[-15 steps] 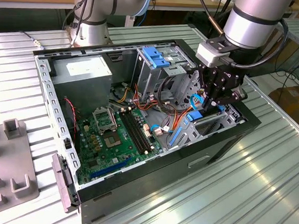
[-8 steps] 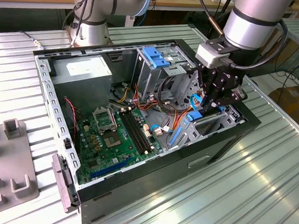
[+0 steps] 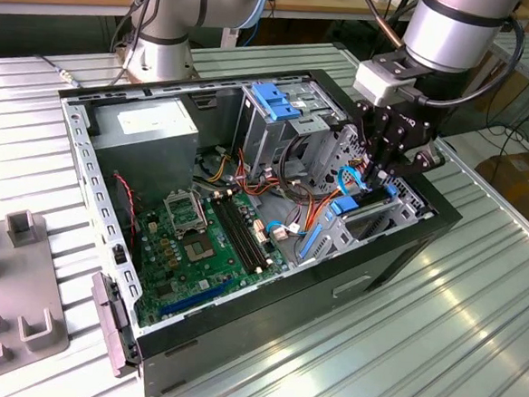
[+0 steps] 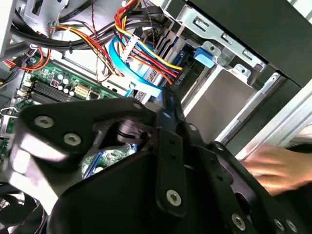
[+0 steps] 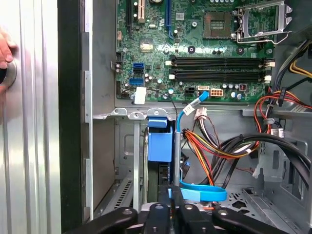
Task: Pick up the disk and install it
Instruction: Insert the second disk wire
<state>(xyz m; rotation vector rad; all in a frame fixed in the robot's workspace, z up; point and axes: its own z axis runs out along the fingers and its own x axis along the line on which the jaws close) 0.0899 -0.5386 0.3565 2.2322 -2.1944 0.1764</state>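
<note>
pincer (image 3: pixel 382 173) low over the drive bay (image 3: pixel 359 214), disk (image 5: pixel 160 146) apparently slotted in; grip state cannot be told.

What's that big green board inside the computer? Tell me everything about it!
The green circuit board lies flat inside the open computer case. It carries long black empty slots, a square socket with a silver metal frame, small blue connectors and many tiny parts. A blue cable reaches its edge.

The disk (image 3: pixel 369 206) stood on edge in the drive bay at the computer case's front corner, at the exterior view's right. Its blue side rail (image 5: pixel 160 141) showed in the first wrist view, between the bay's metal walls.
</note>
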